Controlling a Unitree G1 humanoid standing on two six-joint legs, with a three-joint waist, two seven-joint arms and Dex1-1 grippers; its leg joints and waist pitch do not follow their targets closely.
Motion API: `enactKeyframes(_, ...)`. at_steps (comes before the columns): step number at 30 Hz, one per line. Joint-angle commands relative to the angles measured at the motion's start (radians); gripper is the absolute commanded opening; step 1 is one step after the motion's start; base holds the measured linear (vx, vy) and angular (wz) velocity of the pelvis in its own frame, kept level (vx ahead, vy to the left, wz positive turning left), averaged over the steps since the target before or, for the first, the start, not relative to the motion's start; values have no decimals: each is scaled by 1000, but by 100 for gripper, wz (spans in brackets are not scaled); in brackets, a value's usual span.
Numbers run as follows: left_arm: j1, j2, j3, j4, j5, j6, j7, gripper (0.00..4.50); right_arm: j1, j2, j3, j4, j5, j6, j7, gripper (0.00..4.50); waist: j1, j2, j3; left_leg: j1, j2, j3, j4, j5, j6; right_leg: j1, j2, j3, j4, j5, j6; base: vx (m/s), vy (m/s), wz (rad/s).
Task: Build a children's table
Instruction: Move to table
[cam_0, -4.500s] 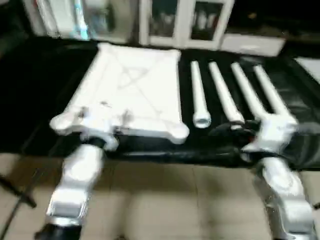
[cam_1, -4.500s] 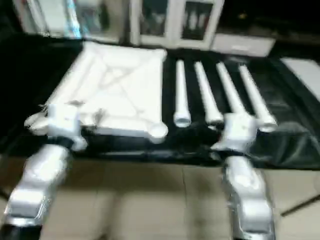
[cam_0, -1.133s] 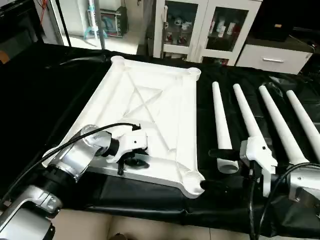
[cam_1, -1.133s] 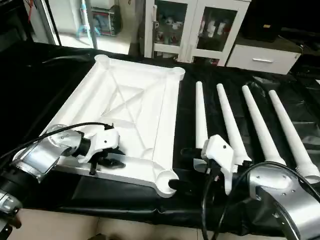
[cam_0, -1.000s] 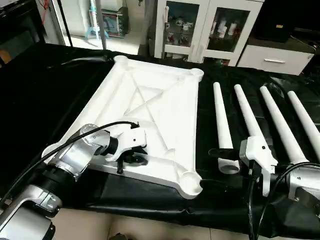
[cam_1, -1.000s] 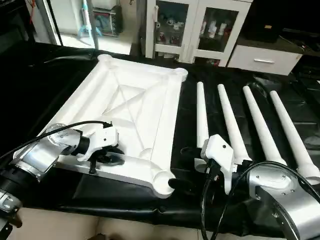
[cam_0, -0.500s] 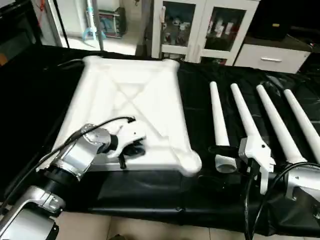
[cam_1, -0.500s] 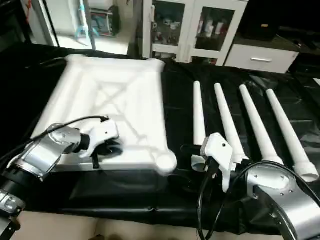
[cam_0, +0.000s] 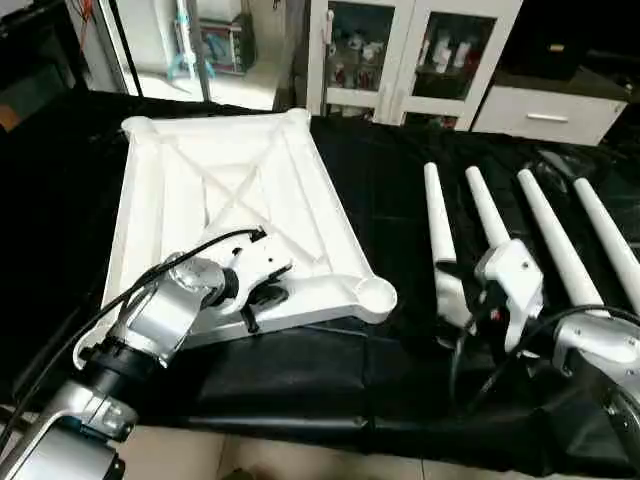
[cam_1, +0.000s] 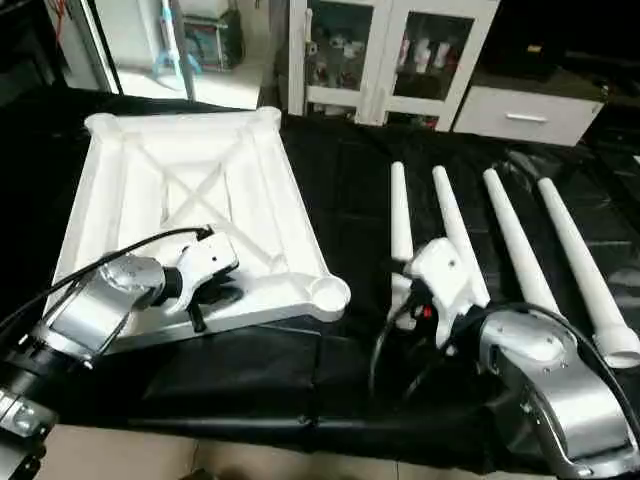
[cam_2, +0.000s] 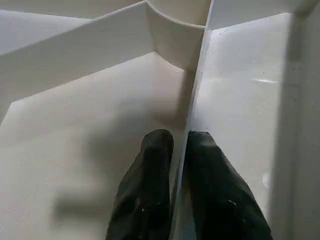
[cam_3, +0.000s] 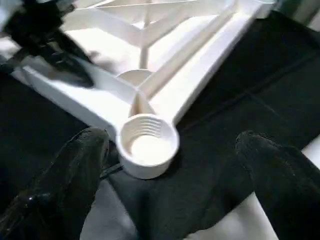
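My left end effector (cam_2: 174, 150) pinched a rib of the upturned tabletop (cam_0: 210, 190) on the bench (cam_0: 380, 180), presumably steadying it, while my right end effector (cam_3: 170, 150) stood wide near its corner socket (cam_3: 146, 145).

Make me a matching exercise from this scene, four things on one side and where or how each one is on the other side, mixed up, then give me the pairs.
Things:
1. left gripper
2. right gripper
3. tabletop
4. four legs

States:
A. lying side by side on the black cloth
B. underside up, X ribs showing
C. wide open, facing a threaded corner socket
D. pinched on a thin rib

Pairs: 1-D, 2-C, 3-B, 4-A
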Motion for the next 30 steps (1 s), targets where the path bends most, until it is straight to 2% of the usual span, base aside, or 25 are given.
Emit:
enactKeyframes(1,29,-15,-31,-1,28,-6,29,37,-6,-1,-17,4,-2,21,-14,442,1,-2,-51,8,88,-38,-95,-137,25,31,-85,52,-75,-146,-230,0,0,0)
enactKeyframes(3,26,-24,-30,-10,28,1,29,34,-13,-2,-15,14,-13,18,-26,442,3,-3,-54,10,87,-34,-92,-103,37,33,-85,51,-72,-94,-239,0,0,0)
enactKeyframes(9,33,-15,-31,-44,20,10,18,34,-27,7,-27,29,-21,25,-51,442,13,0,-60,11,87,-31,-88,-53,54,37,-84,49,-64,-24,-258,0,0,0)
enactKeyframes(11,37,-7,-20,-79,1,33,-1,89,-36,15,-44,34,-10,53,-71,442,13,1,-62,11,86,-31,-87,-40,61,38,-83,48,-61,4,-267,0,0,0)
enactKeyframes(15,43,-7,-2,-119,-20,51,-17,135,-43,21,-59,35,7,81,-85,442,13,2,-63,13,87,-29,-87,-53,57,38,-83,47,-62,-9,-275,0,0,0)
enactKeyframes(16,42,-18,14,-136,-28,60,-9,135,-45,21,-64,35,15,96,-90,442,15,7,-63,14,87,-30,-88,-55,53,38,-84,47,-62,-13,-274,0,0,0)
enactKeyframes(18,37,-28,26,-150,-38,69,-4,149,-48,20,-71,35,21,122,-101,442,16,6,-64,16,88,-29,-87,-53,45,38,-83,47,-62,-5,-280,0,0,0)
enactKeyframes(20,23,-37,44,-173,-51,76,5,174,-66,32,-94,39,36,190,-140,442,16,3,-65,12,86,-30,-86,-33,48,42,-82,47,-58,23,-285,0,0,0)
enactKeyframes(21,15,-30,54,-185,-54,81,7,174,-84,42,-106,44,44,232,-159,442,16,3,-65,10,84,-30,-85,-33,48,42,-82,46,-58,20,-283,0,0,0)
enactKeyframes(25,11,-15,70,-207,-64,90,6,174,-115,57,-117,56,49,287,-185,442,14,2,-65,10,82,-29,-85,-37,43,43,-82,47,-59,-4,-277,0,0,0)
enactKeyframes(27,16,2,103,-234,-86,101,-3,178,-167,82,-131,98,65,336,-218,446,12,6,-65,11,80,-30,-85,-39,34,42,-81,46,-59,-14,-276,0,0,0)
enactKeyframes(28,22,5,142,-246,-126,81,-21,178,-225,104,-137,164,58,363,-251,446,9,8,-67,11,78,-30,-84,-37,26,41,-80,46,-56,-14,-282,0,0,0)
enactKeyframes(30,26,6,170,-252,-152,63,-34,178,-264,116,-137,202,49,387,-276,446,7,8,-66,13,75,-28,-84,-35,11,39,-77,45,-57,-22,-293,0,0,0)
